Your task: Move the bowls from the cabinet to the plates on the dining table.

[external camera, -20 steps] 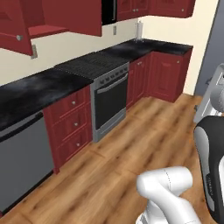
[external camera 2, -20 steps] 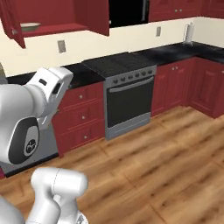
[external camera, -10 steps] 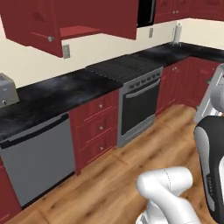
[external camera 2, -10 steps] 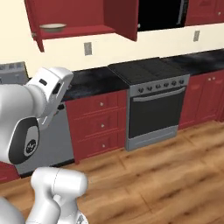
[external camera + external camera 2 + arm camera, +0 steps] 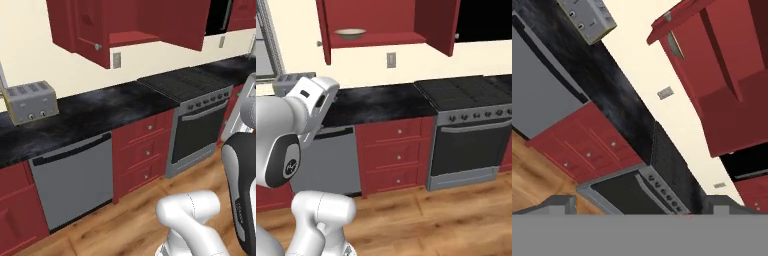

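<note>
Running across the middle of both base views is a long black counter (image 5: 100, 112), with red drawers (image 5: 393, 156) under it. In the right base view the drawers sit at the center. The cabinet (image 5: 381, 22) hangs on the wall at the top of the frame, and its doors stand open. In the left base view it is at the top middle (image 5: 125, 30); in the hand view it fills the upper right, tilted (image 5: 717, 75). A grey dishwasher (image 5: 75, 180) sits low and left in the left base view. The stove (image 5: 471, 135) is at the right in the right base view, with a dark oven door. A silver toaster (image 5: 30, 102) stands on the counter at the left of the left base view. One cream bowl (image 5: 350, 34) rests on the cabinet shelf, at the upper left of the right base view. The gripper (image 5: 642, 205) shows its two dark tips at the bottom of the hand view, spread wide apart with nothing between them.
</note>
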{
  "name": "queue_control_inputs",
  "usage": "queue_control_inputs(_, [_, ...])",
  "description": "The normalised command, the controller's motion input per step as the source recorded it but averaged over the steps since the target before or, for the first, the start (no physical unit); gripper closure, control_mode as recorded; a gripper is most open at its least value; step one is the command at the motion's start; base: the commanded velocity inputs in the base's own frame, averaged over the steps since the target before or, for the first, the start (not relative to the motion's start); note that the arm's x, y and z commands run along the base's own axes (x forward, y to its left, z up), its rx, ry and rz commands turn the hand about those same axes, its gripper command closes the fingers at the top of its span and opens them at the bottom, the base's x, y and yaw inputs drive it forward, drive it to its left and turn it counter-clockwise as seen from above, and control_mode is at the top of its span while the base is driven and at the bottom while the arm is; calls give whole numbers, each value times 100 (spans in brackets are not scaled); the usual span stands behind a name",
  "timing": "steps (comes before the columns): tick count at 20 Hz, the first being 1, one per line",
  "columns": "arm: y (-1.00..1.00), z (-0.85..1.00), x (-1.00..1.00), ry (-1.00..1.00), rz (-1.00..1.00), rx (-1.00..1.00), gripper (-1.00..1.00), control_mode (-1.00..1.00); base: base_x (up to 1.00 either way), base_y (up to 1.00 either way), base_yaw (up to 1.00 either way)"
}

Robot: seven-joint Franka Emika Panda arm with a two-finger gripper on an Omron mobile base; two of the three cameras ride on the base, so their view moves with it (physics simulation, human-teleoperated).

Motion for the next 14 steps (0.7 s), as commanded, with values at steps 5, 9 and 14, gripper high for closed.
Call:
queue_control_inputs(5, [0, 0, 0, 0, 0, 0, -100, 100, 43, -27, 34])
queue_control_inputs(9, [0, 0, 0, 0, 0, 0, -100, 100, 21, -43, 27])
queue_control_inputs(14, [0, 0, 0, 0, 0, 0, -100, 100, 10, -44, 21])
